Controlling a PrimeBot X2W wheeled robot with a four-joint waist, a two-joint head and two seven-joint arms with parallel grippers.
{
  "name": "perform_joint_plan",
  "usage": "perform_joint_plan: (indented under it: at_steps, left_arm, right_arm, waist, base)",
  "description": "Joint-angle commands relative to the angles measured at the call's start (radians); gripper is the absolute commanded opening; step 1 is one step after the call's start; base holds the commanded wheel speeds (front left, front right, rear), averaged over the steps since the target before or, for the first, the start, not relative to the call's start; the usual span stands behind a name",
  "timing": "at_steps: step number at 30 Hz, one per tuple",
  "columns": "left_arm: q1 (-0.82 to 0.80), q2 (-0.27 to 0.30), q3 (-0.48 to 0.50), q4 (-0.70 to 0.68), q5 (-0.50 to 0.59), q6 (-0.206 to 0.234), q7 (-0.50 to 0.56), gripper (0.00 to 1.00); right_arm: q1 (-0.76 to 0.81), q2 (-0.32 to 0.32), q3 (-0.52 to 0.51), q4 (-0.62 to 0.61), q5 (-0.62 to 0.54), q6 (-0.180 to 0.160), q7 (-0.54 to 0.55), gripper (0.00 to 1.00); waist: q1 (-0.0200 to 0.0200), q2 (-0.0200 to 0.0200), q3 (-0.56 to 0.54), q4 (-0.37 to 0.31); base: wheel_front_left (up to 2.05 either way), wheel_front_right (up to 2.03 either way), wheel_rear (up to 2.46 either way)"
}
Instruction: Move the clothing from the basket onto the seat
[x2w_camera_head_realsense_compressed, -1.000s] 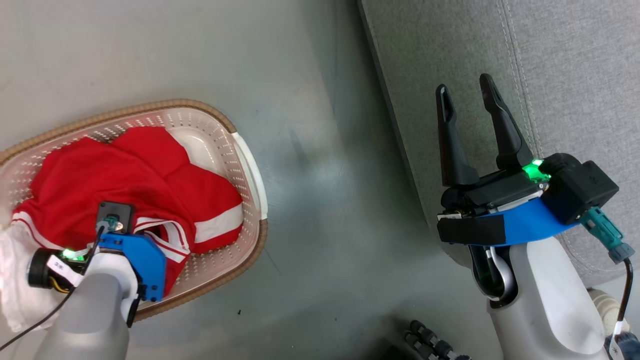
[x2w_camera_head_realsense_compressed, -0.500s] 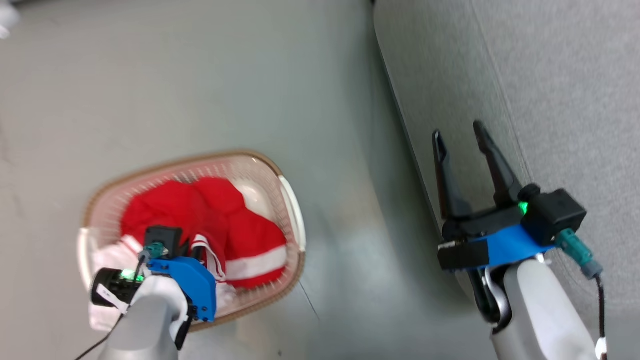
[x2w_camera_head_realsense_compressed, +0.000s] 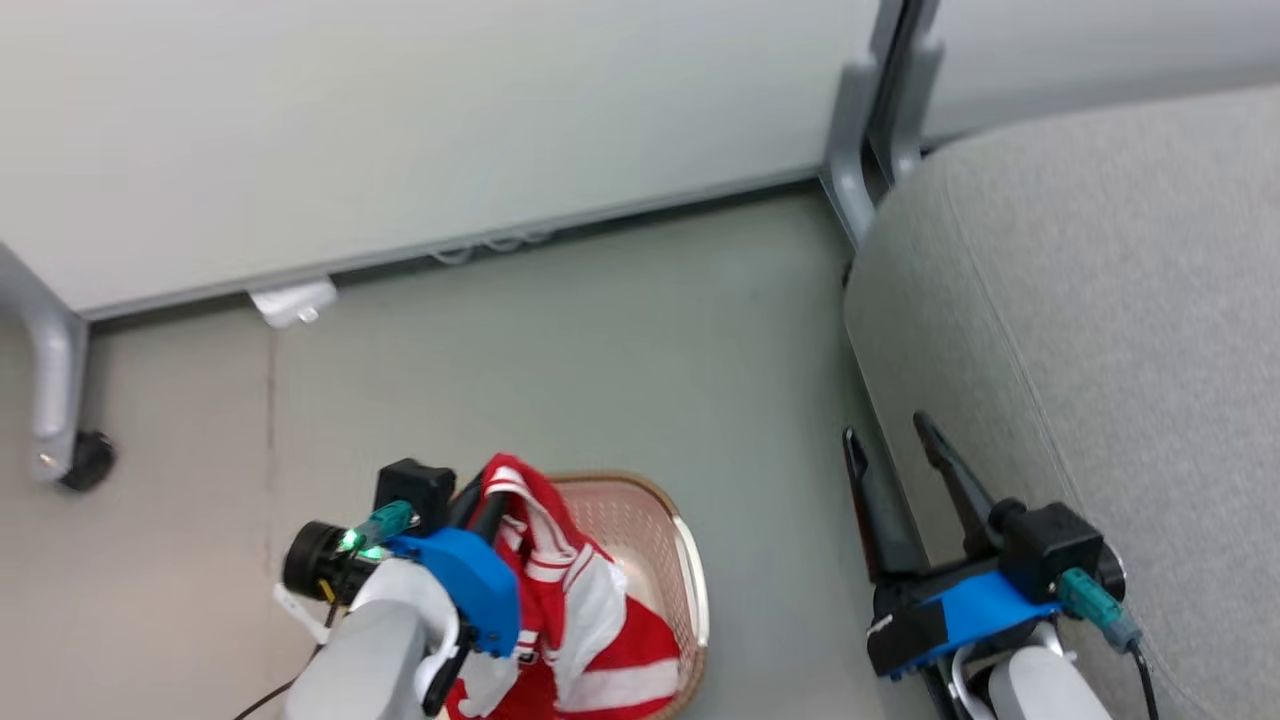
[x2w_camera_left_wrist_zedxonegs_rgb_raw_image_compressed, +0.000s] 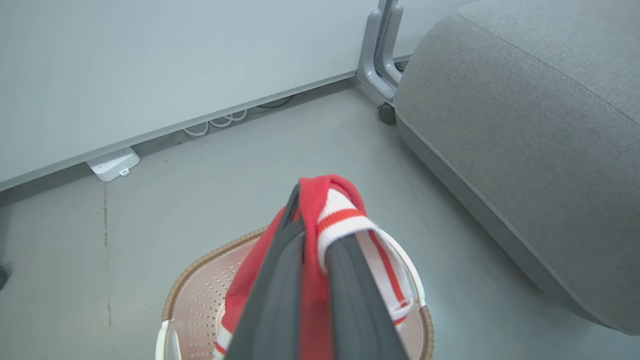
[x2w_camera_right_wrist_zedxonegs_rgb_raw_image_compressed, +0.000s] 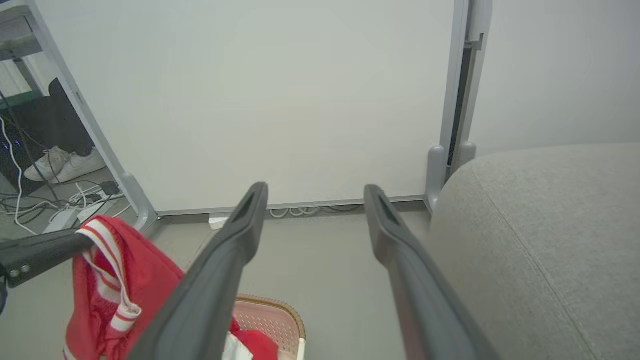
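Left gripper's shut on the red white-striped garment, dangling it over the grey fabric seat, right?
Wrong place. The left gripper, shut on the red white-striped garment, dangles it over the cream perforated plastic basket; the grey fabric seat lies apart. Head view shows it.

The clothing (x2w_camera_right_wrist_zedxonegs_rgb_raw_image_compressed: 145, 285) was soft red cloth with white trim. The basket (x2w_camera_head_realsense_compressed: 640, 515) was perforated cream plastic with a woven-look rim. The seat (x2w_camera_left_wrist_zedxonegs_rgb_raw_image_compressed: 525, 100) was rough, matt grey fabric; the floor (x2w_camera_head_realsense_compressed: 600, 340) was smooth.
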Motion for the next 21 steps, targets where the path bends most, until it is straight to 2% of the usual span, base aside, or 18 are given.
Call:
perform_joint_plan:
  at_steps: [1,10,21]
  left_arm:
    - [0.016,0.0,-0.045,-0.043,-0.036,-0.004,-0.002,0.0]
    - [-0.061,0.001,-0.193,-0.209,-0.21,-0.004,0.046,0.0]
    - [-0.175,0.001,-0.302,-0.287,-0.317,0.01,0.089,0.0]
  right_arm:
    - [0.027,-0.002,0.008,0.005,0.006,-0.001,0.009,1.0]
    - [0.081,-0.002,0.027,0.01,0.016,-0.001,0.028,1.0]
    - [0.101,-0.002,0.041,-0.005,0.012,-0.001,0.048,1.0]
  waist:
    - [0.0004,0.0,-0.109,0.066]
    - [0.0004,0.0,-0.182,0.092]
    - [0.0004,0.0,-0.214,0.094]
  base:
    - [0.0,0.0,0.0]
    - [0.0,0.0,0.0]
    - [0.0,0.0,0.0]
